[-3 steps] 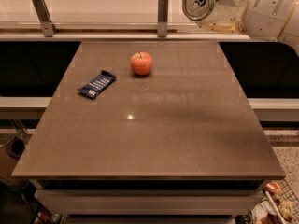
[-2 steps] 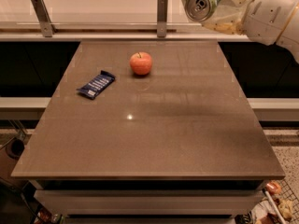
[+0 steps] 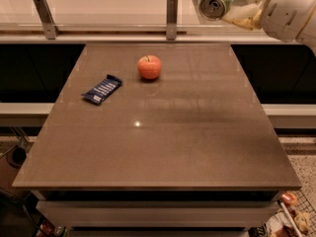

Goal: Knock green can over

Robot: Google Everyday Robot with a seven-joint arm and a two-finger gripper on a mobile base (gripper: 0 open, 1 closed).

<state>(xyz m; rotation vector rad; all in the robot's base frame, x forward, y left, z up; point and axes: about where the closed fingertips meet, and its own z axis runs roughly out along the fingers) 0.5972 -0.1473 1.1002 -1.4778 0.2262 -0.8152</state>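
The green can (image 3: 215, 3) is held in the air above the far right corner of the table (image 3: 163, 147), lying on its side with its silver top and pull tab facing the camera. My gripper (image 3: 237, 5) comes in from the upper right on a white arm (image 3: 291, 11) and is shut on the can, with one pale finger (image 3: 242, 15) below it and one above. The can does not touch the table.
A red apple (image 3: 149, 66) sits on the far middle of the brown table. A dark blue snack wrapper (image 3: 102, 90) lies to its left. A glass rail with two metal posts (image 3: 172, 17) runs behind the table.
The gripper and the can have shifted slightly to the right. The apple and the wrapper have not moved.
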